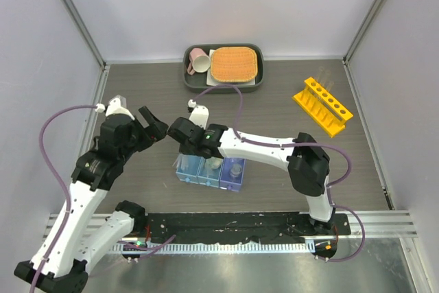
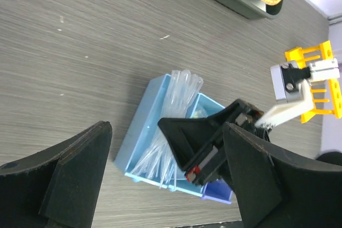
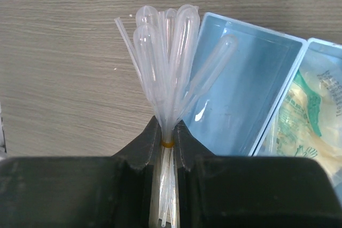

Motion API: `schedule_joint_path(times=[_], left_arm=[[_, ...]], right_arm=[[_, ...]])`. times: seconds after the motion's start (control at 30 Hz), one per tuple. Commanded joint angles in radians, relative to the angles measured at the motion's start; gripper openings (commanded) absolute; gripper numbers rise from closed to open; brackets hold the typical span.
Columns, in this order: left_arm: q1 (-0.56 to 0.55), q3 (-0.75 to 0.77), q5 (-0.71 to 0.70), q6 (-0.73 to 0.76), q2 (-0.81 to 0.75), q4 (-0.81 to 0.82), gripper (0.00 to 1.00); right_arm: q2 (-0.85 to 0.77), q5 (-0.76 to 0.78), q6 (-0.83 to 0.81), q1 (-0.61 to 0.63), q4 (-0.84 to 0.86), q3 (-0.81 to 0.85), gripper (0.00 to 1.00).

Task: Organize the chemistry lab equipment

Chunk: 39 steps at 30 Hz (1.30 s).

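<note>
- We see the right gripper (image 3: 167,134) clamped tight on a banded bundle of clear pipettes (image 3: 165,46).
- Their bulbs fan across the end-compartment rim of the blue 3-compartment tray (image 3: 251,78).
- The left gripper (image 1: 152,125) hangs spread wide, empty, left of the tray.
- The yellow rack (image 1: 322,106) stands well apart.

A robotics test cell: grey wood-grain table (image 1: 274,101) walled by white panels (image 1: 226,5) on aluminium posts (image 1: 74,14), two white robot arms (image 1: 264,147) on a metal rail (image 1: 384,219), yellow tube rack (image 1: 322,106) and clear pipettes (image 3: 165,52).
</note>
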Motion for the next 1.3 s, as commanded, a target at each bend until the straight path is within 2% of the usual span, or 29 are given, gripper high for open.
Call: schedule_joint_path(times=[0.0,0.23,0.43,0.6,0.83,1.03,1.07,1.17,1.2,1.27], left_arm=[[-0.001,0.049,-0.087,0.141,-0.057,-0.128,0.9],[0.0,0.06,-0.092,0.184,-0.109,-0.168,0.91],[0.0,0.037,-0.07,0.186,-0.127,-0.163,0.92],[0.0,0.019,-0.059,0.189,-0.143,-0.165,0.92],[0.0,0.003,-0.047,0.193,-0.159,-0.163,0.92],[0.0,-0.012,-0.038,0.193,-0.167,-0.162,0.92],[0.0,-0.013,-0.042,0.195,-0.166,-0.16,0.92],[0.0,-0.017,-0.044,0.199,-0.166,-0.162,0.92],[-0.001,-0.018,-0.047,0.201,-0.166,-0.157,0.92],[0.0,-0.018,-0.047,0.201,-0.163,-0.156,0.92]], right_arm=[[0.019,0.066,0.142,0.006,-0.077,0.045,0.01],[0.01,0.133,0.285,0.018,-0.155,-0.006,0.01],[0.054,0.119,0.364,0.019,-0.217,0.0,0.01],[0.109,0.115,0.368,0.018,-0.223,0.016,0.01],[0.235,0.09,0.328,0.016,-0.278,0.12,0.01],[0.277,0.076,0.3,0.015,-0.28,0.155,0.01],[0.275,0.076,0.294,0.015,-0.281,0.16,0.02],[0.257,0.095,0.285,0.016,-0.295,0.174,0.18],[0.252,0.102,0.285,0.015,-0.3,0.177,0.27],[0.246,0.113,0.285,0.015,-0.318,0.191,0.32]])
